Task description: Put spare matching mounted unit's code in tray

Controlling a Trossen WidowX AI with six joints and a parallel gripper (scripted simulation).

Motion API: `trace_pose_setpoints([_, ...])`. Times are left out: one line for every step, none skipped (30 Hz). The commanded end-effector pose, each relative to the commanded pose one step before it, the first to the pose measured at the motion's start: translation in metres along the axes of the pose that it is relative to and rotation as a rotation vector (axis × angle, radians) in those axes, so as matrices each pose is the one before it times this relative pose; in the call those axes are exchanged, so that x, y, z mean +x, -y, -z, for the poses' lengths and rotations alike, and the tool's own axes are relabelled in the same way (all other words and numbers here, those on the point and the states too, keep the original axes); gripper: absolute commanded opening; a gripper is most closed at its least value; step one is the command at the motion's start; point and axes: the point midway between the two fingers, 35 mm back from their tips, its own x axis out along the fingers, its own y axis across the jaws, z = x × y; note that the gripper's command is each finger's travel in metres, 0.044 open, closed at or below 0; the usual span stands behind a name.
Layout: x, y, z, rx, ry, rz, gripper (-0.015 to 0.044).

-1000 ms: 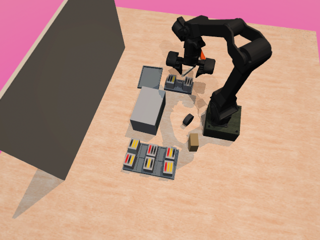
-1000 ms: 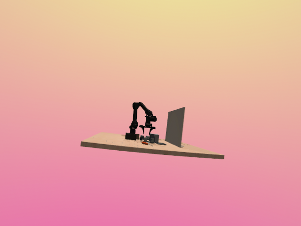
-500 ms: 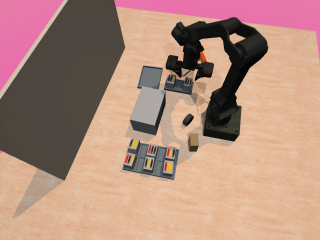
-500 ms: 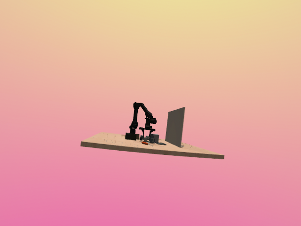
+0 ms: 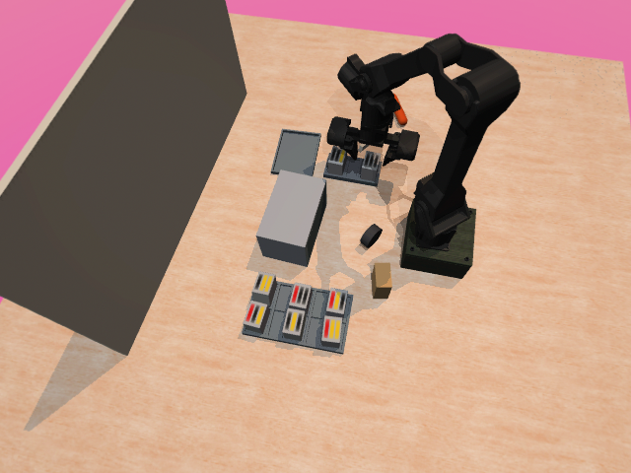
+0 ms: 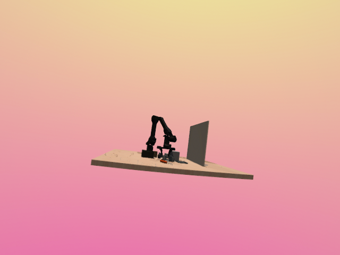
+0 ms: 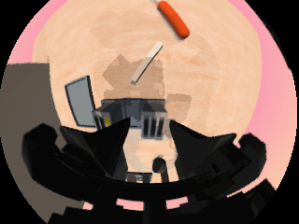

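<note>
Black and part-way apart on nothing, the gripper point(image 5: 363, 151) hung over the two-spare holder point(image 5: 351, 175) — a slight offset could clip the neighbouring spare point(image 5: 336, 159) — or seize the wrong code.

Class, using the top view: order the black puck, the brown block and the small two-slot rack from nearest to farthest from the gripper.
1. Small two-slot rack, right beneath the gripper.
2. Black puck, farther toward the arm's base.
3. Brown block, beyond the puck, near the six-slot rack.
</note>
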Motion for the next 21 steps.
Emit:
trace_pose_setpoints([0.00806, 0.00117, 0.00080, -0.0012, -0.00107, 0.00309, 0.0300])
trace_pose_setpoints([0.00164, 0.00014, 0.00014, 0.0000, -0.00002, 0.00002, 0.0300])
trace_pose_setpoints([0.00163, 0.00015, 0.00015, 0.0000, -0.00002, 0.00002, 0.0300])
trace_pose_setpoints([0.00162, 0.00016, 0.00016, 0.0000, -0.00002, 0.00002, 0.0300])
trace_pose_setpoints([0.00162, 0.00017, 0.00017, 0.0000, -0.00002, 0.00002, 0.0300])
trace_pose_setpoints([0.00161, 0.00018, 0.00018, 0.0000, -0.00002, 0.00002, 0.0300])
trace_pose_setpoints([0.00161, 0.00018, 0.00019, 0.0000, -0.00002, 0.00002, 0.0300])
trace_pose_setpoints([0.00160, 0.00019, 0.00020, 0.0000, -0.00002, 0.00002, 0.0300])
trace_pose_setpoints([0.00160, 0.00020, 0.00021, 0.0000, -0.00002, 0.00002, 0.0300])
trace_pose_setpoints([0.00159, 0.00021, 0.00022, 0.0000, -0.00003, 0.00003, 0.0300])
trace_pose_setpoints([0.00127, 0.00018, 0.00018, 0.0000, -0.00002, 0.00002, 0.0300])
trace_pose_setpoints([0.00077, 0.00011, 0.00011, 0.0000, -0.00001, 0.00001, 0.0300])
trace_pose_setpoints([0.00026, 0.00004, 0.00004, 0.0000, 0.00000, 0.00000, 0.0300])
trace_pose_setpoints([0.00000, 0.00000, 0.00000, 0.0000, 0.00000, 0.00000, 0.0300])
trace_pose_setpoints([0.00000, 0.00000, 0.00000, 0.0000, 0.00000, 0.00000, 0.0300])
trace_pose_setpoints([0.00000, 0.00000, 0.00000, 0.0000, 0.00000, 0.00000, 0.0300])
trace_pose_setpoints([0.00000, 0.00000, 0.00000, 0.0000, 0.00000, 0.00000, 0.0300])
trace_pose_setpoints([0.00000, 0.00000, 0.00000, 0.0000, 0.00000, 0.00000, 0.0300])
trace_pose_setpoints([-0.00129, -0.00025, 0.00012, 0.0014, -0.00152, -0.00050, 0.0274])
trace_pose_setpoints([0.00000, 0.00000, 0.00000, 0.0000, 0.00000, 0.00000, 0.0247])
trace_pose_setpoints([0.00000, 0.00000, 0.00000, 0.0000, 0.00000, 0.00000, 0.0221])
